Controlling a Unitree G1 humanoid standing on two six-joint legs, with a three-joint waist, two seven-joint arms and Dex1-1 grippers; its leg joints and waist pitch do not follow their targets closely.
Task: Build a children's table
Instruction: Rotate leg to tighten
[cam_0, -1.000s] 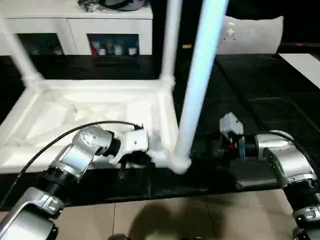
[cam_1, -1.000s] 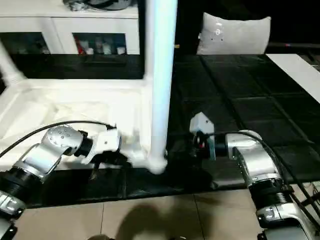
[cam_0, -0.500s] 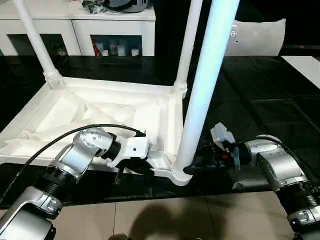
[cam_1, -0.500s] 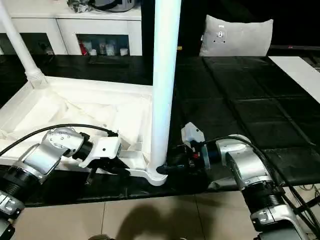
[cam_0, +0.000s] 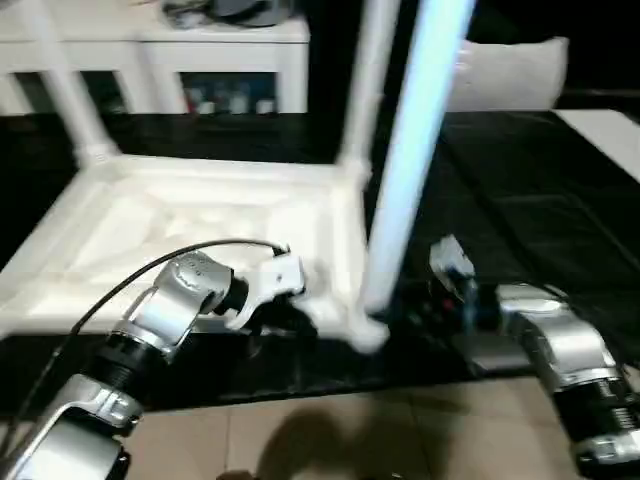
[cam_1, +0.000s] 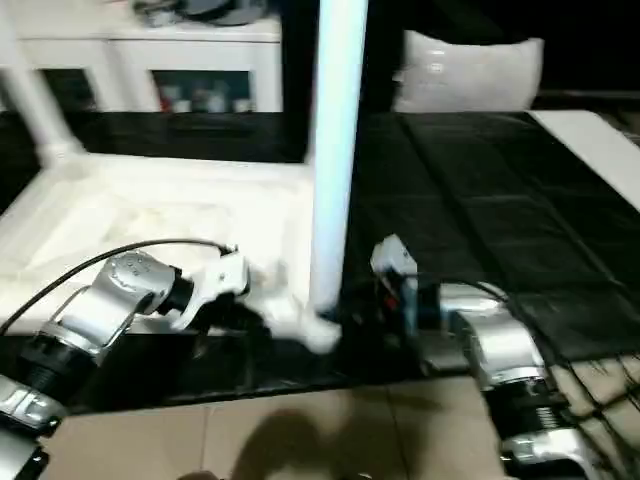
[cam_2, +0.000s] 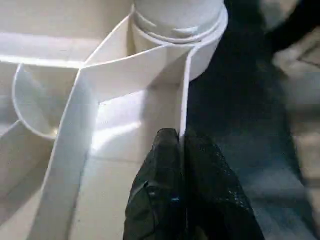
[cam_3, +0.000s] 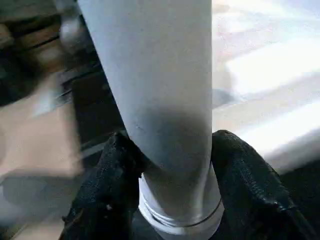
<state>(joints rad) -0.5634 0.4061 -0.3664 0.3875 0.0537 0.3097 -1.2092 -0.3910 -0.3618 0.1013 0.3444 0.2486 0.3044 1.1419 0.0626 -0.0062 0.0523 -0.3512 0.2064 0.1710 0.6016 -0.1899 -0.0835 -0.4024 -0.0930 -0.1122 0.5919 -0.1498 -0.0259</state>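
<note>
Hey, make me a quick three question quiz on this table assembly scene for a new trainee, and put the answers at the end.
1. True or false: the right tool grips a leg near its base.
2. What does the left tool pinch?
A. a cable
B. the tabletop rim
C. a cushion
3. How many legs stand in corner sockets?

Key:
1. True
2. B
3. Three can be seen: the near leg, a far-left leg and a far-right leg.

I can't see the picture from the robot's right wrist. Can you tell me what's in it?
The right gripper has its two black fingers closed around a thick white table leg, one finger on each side, just above the leg's ringed end. Behind it lie the white tabletop and dark-covered work table.
</note>
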